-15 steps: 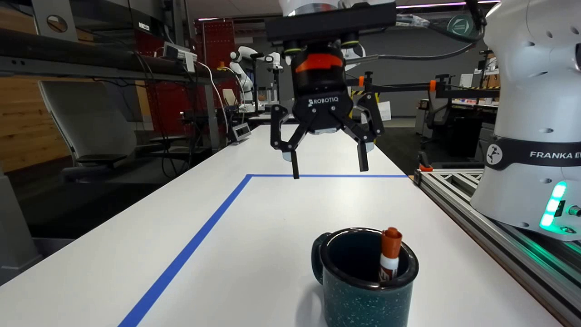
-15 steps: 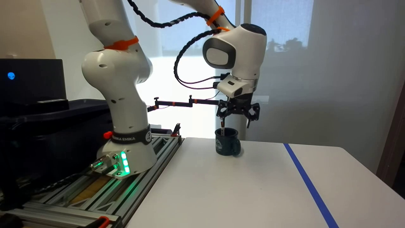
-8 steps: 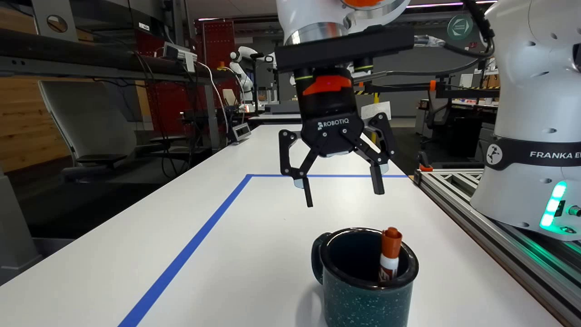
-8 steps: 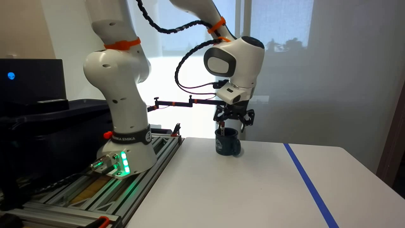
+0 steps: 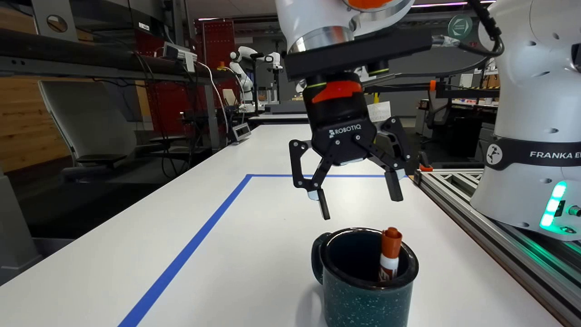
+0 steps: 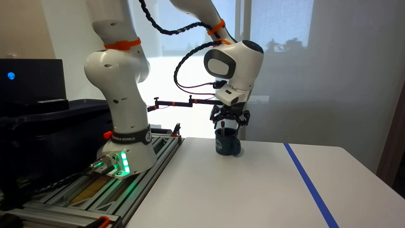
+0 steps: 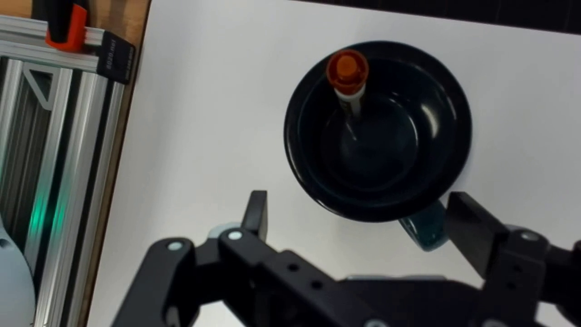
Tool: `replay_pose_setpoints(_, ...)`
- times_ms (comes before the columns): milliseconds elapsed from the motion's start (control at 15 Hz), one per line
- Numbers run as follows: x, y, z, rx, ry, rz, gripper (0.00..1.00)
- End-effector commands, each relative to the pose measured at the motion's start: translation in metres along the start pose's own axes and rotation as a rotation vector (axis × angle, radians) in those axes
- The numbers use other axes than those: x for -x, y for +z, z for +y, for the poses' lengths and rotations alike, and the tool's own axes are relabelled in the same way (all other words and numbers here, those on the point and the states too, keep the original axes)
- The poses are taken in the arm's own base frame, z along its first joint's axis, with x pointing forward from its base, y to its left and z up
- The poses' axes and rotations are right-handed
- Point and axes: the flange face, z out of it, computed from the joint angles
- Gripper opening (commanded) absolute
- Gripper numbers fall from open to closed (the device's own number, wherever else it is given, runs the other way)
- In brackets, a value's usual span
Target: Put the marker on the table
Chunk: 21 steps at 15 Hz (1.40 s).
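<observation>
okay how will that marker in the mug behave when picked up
The slim, straight marker is probably stiff and light. Leaning inside the mug, it may swing sideways if nudged. Its round shape could let it roll on the table.

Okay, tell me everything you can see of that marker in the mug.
The marker has an orange-red cap with a narrower knob on top and a white barrel bearing brownish-red print. It looks like plastic. Cap on and upward, it stands tilted inside the dark teal mug, poking above the rim and apparently leaning on it; its lower end is unclear. Only the mug seems to touch it; the open gripper is clear of it.
</observation>
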Motion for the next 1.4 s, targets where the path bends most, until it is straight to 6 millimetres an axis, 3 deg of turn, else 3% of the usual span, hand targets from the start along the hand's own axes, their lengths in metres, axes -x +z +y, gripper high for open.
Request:
replay_pose_setpoints(0, 0.012, -0.001, 0.004, 0.019, -0.029, -0.049, 1.0)
replay_pose_setpoints(1333, 0.033, 0.027, 0.007, 0.003, -0.072, -0.178, 1.0)
